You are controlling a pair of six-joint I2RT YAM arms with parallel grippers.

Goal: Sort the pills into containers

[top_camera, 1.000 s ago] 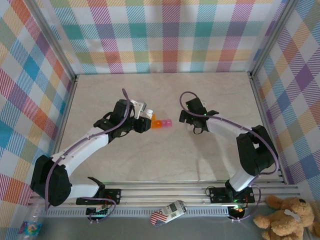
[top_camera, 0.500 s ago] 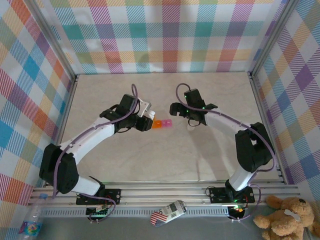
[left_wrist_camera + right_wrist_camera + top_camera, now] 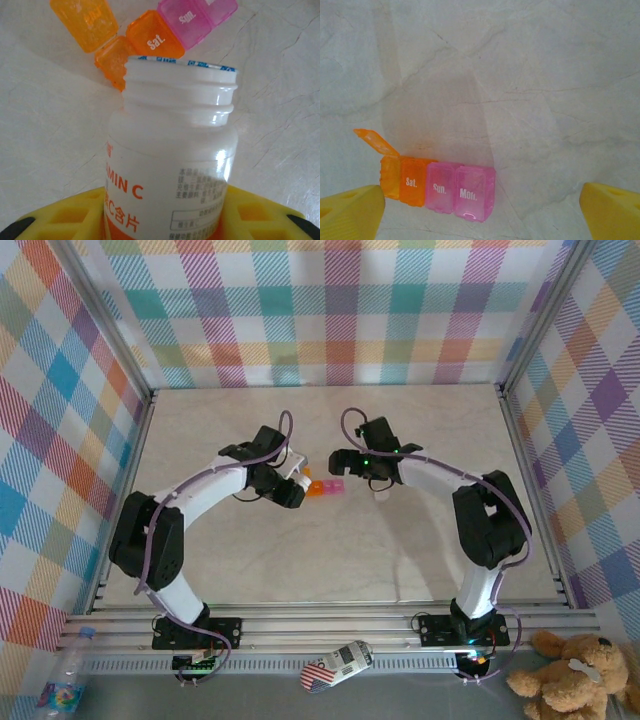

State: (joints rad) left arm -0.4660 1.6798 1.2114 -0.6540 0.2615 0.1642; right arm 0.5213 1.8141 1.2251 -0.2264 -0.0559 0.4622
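Observation:
The containers point(image 3: 325, 487) are a short strip of one open orange box, an orange "Sat." box point(image 3: 155, 42) and pink boxes point(image 3: 460, 192), lying mid-table. The end orange box has its lid point(image 3: 372, 140) flipped up. My left gripper point(image 3: 288, 483) is shut on an uncapped white vitamin bottle point(image 3: 175, 165), whose mouth is tipped over the open orange box point(image 3: 112, 60). My right gripper point(image 3: 348, 464) hangs open just behind and right of the strip, the yellow fingertips point(image 3: 350, 207) wide either side of it. Pills are hidden; the bottle is opaque.
The marble tabletop point(image 3: 400, 540) is bounded by aluminium rails point(image 3: 520, 460) and plaid walls. Off the near edge lie a teddy bear point(image 3: 570, 680), a small plastic bottle point(image 3: 62, 690) and a striped object point(image 3: 335, 668).
The right gripper has slid left toward the strip. The left arm has swung its elbow in and brought the bottle's mouth up to the orange end.

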